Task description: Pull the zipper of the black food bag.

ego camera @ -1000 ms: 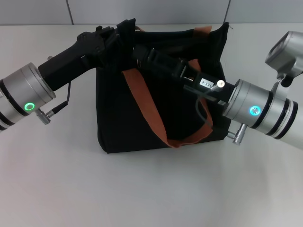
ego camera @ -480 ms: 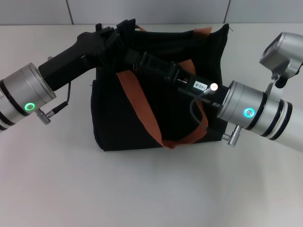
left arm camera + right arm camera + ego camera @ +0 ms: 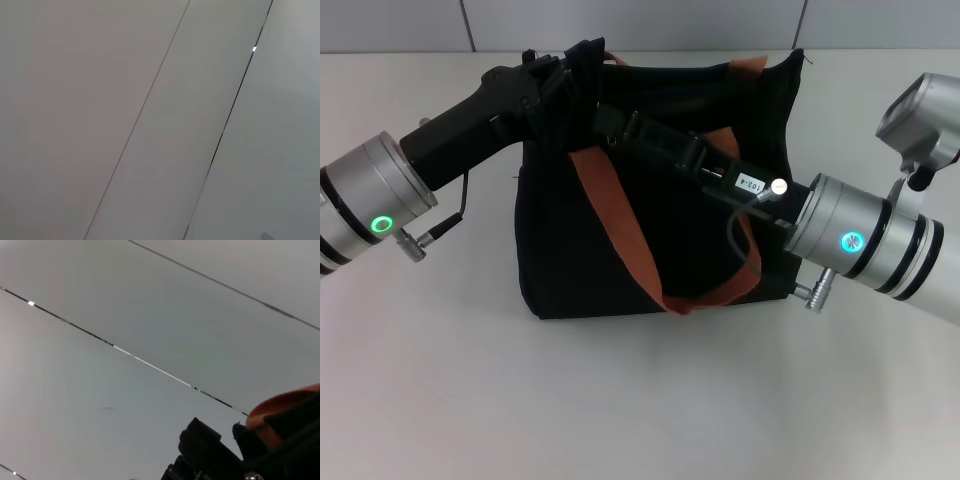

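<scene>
The black food bag (image 3: 620, 200) stands on the white counter (image 3: 620, 400). Left hand (image 3: 570, 75) grips its top left corner; right hand (image 3: 610, 120) reaches along the top edge, fingers' state indiscernible.

I see the black food bag (image 3: 590, 260) as matt woven cloth, its orange-brown strap (image 3: 620, 215) coarse webbing. Both arms show brushed, satiny metal; the surface (image 3: 620, 400) looks smooth, matt white.

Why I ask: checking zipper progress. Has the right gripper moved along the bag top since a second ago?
Hardly. The right gripper sits at about the same spot by the black food bag's top as before.
</scene>
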Available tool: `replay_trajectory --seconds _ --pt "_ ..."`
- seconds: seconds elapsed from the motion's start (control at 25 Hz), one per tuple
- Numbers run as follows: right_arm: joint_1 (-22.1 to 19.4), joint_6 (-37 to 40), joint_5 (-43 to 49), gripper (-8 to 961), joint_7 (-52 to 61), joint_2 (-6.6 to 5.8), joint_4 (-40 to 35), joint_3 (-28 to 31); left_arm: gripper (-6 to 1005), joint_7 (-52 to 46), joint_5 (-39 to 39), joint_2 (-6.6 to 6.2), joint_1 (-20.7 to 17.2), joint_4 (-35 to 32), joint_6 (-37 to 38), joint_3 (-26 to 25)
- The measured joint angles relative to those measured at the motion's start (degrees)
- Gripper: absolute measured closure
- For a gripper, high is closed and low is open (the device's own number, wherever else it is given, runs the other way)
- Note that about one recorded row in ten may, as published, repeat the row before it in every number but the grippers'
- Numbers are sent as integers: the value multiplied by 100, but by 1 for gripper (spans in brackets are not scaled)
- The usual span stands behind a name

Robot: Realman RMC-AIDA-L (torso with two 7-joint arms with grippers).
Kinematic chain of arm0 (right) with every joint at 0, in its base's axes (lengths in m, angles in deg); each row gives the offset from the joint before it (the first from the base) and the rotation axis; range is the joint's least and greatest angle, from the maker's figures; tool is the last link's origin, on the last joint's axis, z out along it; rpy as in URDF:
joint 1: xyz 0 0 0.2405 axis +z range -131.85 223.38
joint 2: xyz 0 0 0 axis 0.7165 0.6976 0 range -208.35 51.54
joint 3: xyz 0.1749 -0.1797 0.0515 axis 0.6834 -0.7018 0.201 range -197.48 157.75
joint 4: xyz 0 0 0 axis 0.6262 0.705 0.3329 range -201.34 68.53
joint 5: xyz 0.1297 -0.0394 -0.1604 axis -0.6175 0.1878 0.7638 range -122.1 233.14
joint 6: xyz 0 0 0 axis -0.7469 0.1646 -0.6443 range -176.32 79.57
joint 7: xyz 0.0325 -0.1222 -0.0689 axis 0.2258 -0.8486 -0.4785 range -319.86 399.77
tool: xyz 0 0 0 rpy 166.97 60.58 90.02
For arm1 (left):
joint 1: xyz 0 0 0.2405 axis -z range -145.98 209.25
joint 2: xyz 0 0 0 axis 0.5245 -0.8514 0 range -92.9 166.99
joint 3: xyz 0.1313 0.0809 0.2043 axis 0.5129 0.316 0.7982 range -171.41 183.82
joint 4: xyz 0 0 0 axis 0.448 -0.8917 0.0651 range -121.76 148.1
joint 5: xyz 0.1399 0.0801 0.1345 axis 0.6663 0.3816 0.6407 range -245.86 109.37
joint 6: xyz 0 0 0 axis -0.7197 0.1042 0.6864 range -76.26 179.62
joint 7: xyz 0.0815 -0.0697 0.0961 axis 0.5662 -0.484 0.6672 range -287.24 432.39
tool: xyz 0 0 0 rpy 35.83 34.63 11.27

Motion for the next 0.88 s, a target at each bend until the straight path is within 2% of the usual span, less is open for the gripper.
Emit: replay_trajectory --seconds 0.16,0.4,0.84,0.88 --pt "-19 41 -4 158 -109 0 -4 0 967 0 0 0 0 -7 -1 -5" --pt "-25 29 -32 343 -105 0 -6 -1 967 0 0 0 0 -7 -1 -8" --pt "136 62 -9 823 45 -26 -45 -43 967 0 4 0 0 18 28 15" --pt "137 7 -7 840 83 -27 -58 -44 967 0 4 0 0 19 29 15"
